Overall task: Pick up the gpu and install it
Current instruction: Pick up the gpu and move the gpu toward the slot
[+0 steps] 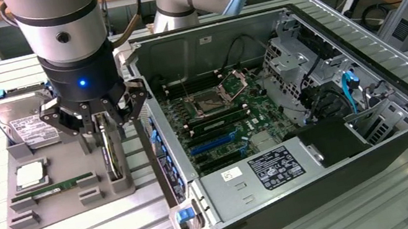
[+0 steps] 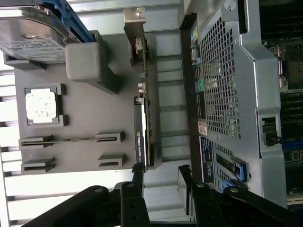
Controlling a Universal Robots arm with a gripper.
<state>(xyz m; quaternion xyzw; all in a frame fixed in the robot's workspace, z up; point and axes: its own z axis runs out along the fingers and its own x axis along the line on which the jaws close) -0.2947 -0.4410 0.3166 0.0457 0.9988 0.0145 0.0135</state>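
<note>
claw [image 1: 105,127]: black fingers apart, close over gpu
gpu [image 1: 113,159]: thin green card, silver bracket, stands on edge in tray slot
tray [image 1: 68,201]: matte grey, beside metal case [image 1: 208,41]

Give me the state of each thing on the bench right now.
gpu: on edge in the tray slot, not lifted.
gripper: open, just over the gpu.
case: side open.
hard drive: in the tray.
memory stick: in its tray slot.
</note>
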